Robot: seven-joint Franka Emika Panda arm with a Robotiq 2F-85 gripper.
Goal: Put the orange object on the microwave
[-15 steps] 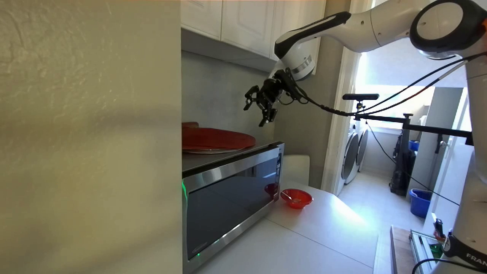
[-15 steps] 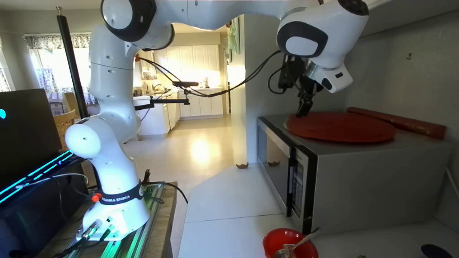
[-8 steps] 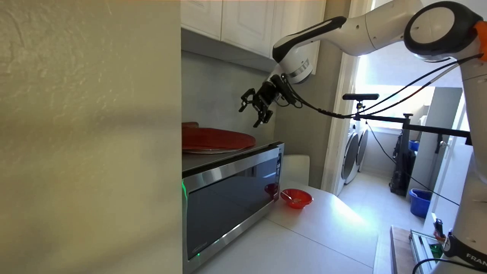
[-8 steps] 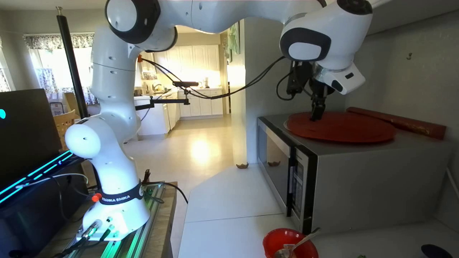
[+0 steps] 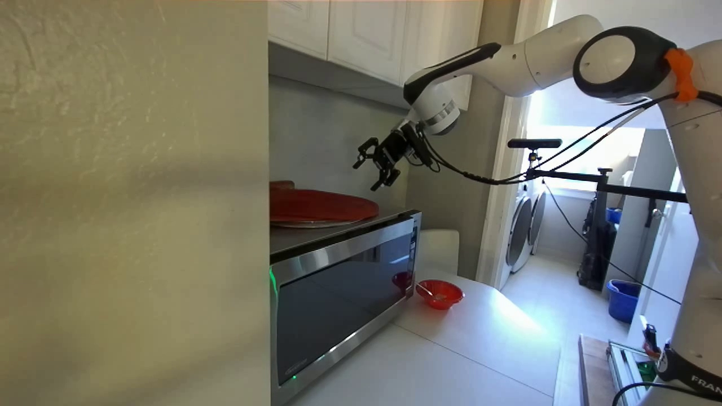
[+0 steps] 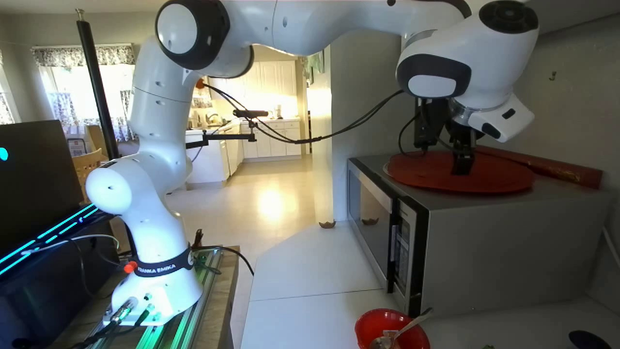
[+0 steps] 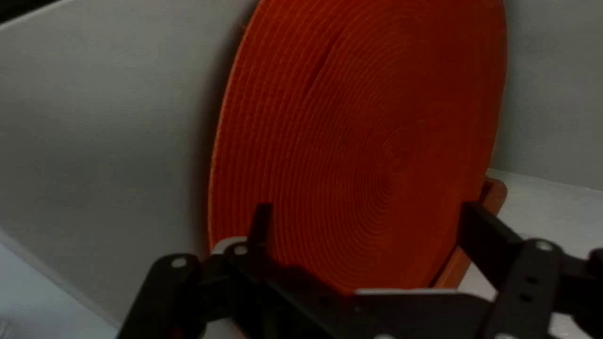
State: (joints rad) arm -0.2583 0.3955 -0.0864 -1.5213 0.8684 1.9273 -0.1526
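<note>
In an exterior view, the orange disc (image 5: 322, 206) lay atop the microwave (image 5: 345, 307); the end effector (image 5: 366, 176) hung at the disc's two o'clock, jaws spread wide. A red bowl (image 5: 444, 304) sat at the microwave's three.

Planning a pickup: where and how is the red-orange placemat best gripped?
I'd pinch the placemat by its rim toward the control panel, coming low over the microwave from that side: it's thin and flat, and shadow there suggests a gap.

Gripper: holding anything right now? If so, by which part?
Nothing is held. The gripper is open, and an exterior view shows a gap between it and the red-orange disc lying atop the microwave.
</note>
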